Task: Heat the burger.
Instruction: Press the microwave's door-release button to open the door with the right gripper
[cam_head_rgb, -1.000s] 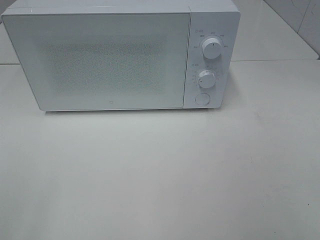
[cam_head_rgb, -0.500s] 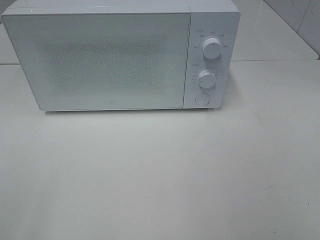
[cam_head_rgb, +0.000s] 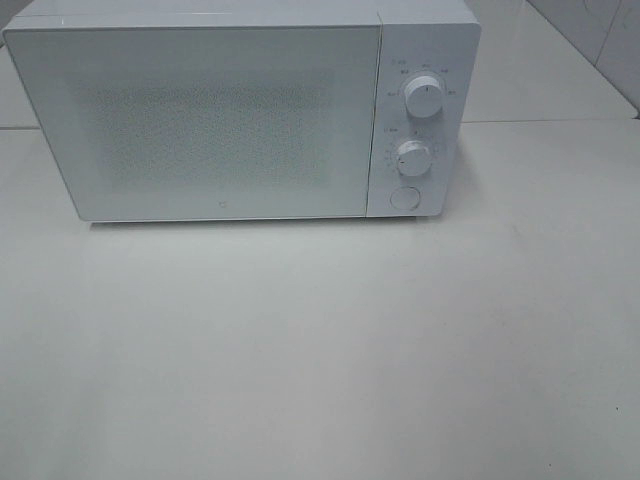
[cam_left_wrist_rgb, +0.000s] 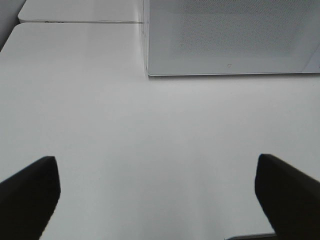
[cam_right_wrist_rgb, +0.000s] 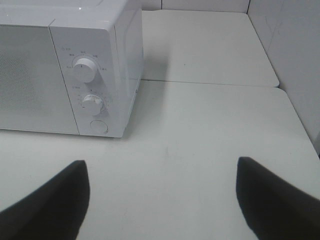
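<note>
White closed microwave, left gripper wide above table facing door, right gripper wide facing dials.

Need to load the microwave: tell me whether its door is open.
No, the microwave door sits shut, flush beside the control panel.
</note>
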